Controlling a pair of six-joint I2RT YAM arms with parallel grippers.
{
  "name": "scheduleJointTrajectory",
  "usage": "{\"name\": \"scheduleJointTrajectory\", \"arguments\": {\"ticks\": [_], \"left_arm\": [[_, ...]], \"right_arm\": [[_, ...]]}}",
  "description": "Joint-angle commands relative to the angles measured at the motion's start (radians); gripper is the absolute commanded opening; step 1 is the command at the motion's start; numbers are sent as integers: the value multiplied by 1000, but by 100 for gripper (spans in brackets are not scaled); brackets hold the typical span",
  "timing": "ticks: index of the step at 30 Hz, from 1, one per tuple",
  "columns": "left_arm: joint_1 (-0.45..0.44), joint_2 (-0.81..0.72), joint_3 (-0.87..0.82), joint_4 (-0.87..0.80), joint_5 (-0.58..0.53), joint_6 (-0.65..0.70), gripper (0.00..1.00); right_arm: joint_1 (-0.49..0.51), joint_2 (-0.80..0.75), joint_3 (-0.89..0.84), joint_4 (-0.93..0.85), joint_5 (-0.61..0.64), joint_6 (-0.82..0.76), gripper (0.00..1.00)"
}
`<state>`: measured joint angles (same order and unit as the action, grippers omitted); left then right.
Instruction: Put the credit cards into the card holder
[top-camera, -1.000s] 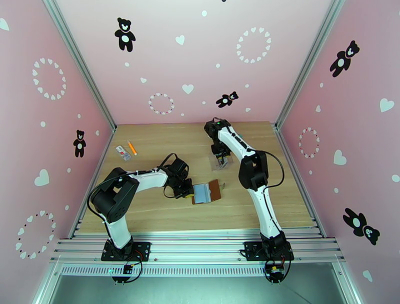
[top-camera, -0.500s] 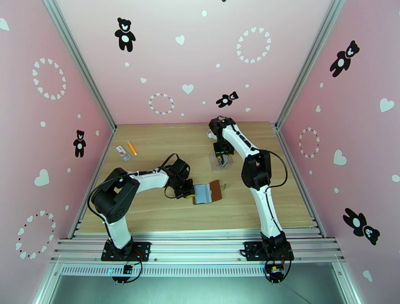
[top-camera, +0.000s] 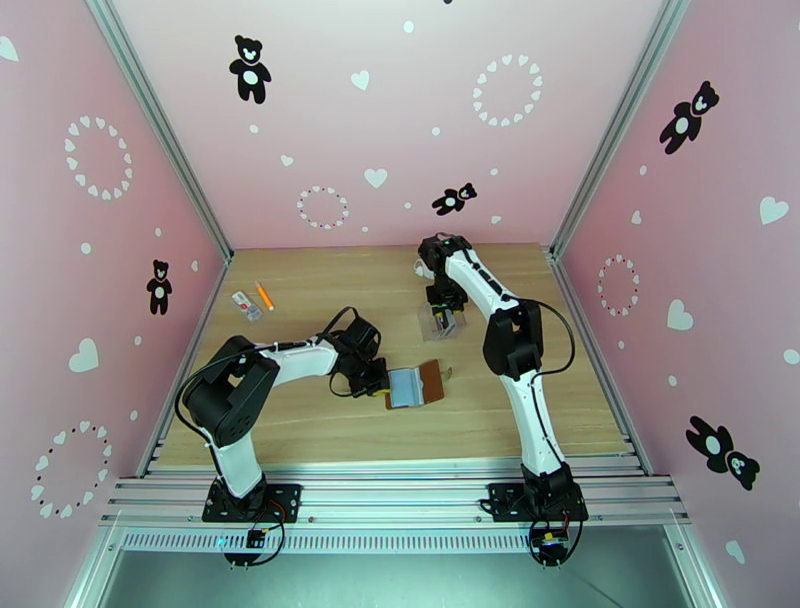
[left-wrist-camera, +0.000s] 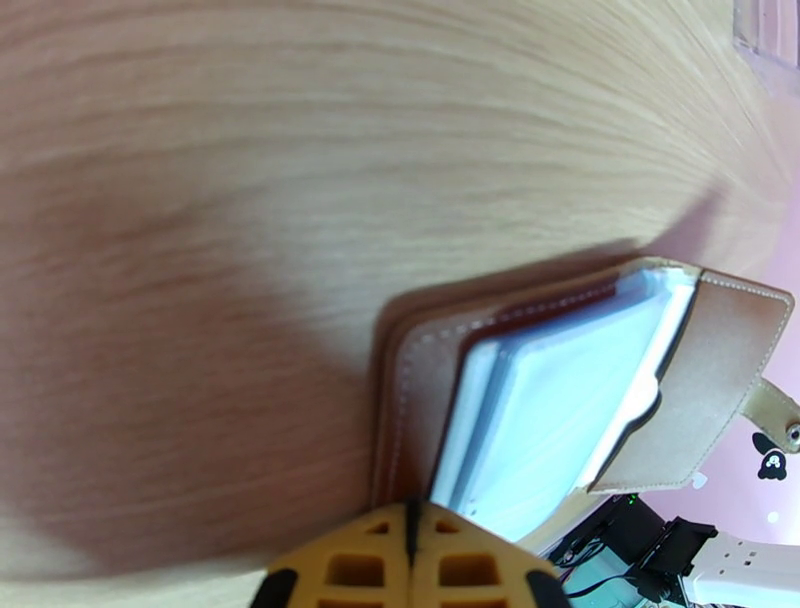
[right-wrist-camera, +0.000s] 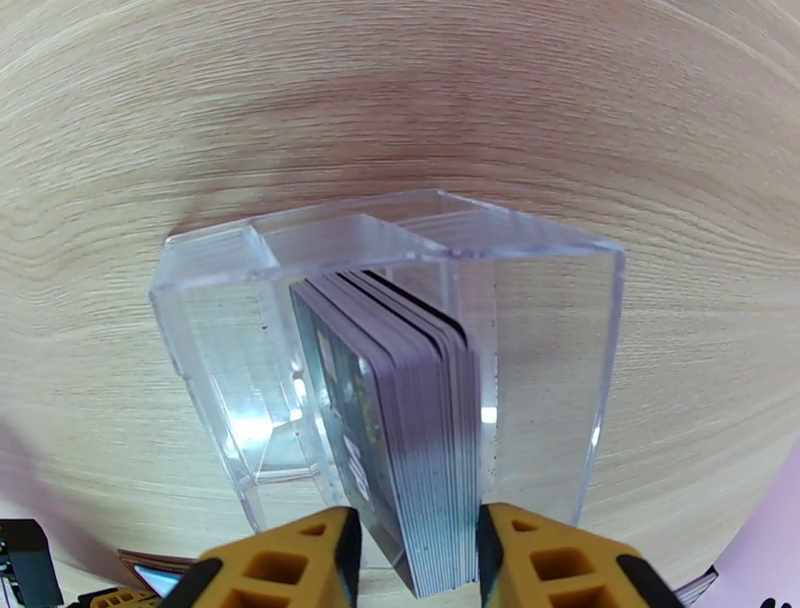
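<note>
Left hand clenched, tips together at the near edge of the open brown card holder, apparently pinning it to the counter; pale sleeves exposed. Farther back, right hand open around the upright stack of credit cards inside a clear acrylic stand, one finger beside each face. Advised: lift straight up, clear of the stand's walls; press evenly so no card fans or slips.

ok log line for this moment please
left claw: shut, at edge of open wallet | right claw: open around card stack in clear stand | wallet: flat on table
</note>
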<state>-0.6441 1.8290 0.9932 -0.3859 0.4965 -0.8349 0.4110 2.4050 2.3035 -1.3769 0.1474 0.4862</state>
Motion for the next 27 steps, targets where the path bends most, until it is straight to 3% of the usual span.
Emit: {"name": "scheduleJointTrajectory", "arguments": {"ticks": [1, 8, 13, 18, 27], "left_arm": [[-22, 61, -25, -85, -85, -4, 0], [-22, 64, -23, -89, -84, 0, 0], [-22, 66, -22, -91, -84, 3, 0], [-23, 66, -16, -100, -83, 12, 0], [-22, 67, -11, -105, -87, 13, 0]], "right_arm": [[3, 7, -10, -11, -3, -6, 32], [5, 4, -12, -10, -10, -11, 22], [8, -2, -10, -13, 8, -14, 22], [9, -37, -9, 22, 35, -12, 39], [-16, -10, -13, 14, 24, -16, 47]]}}
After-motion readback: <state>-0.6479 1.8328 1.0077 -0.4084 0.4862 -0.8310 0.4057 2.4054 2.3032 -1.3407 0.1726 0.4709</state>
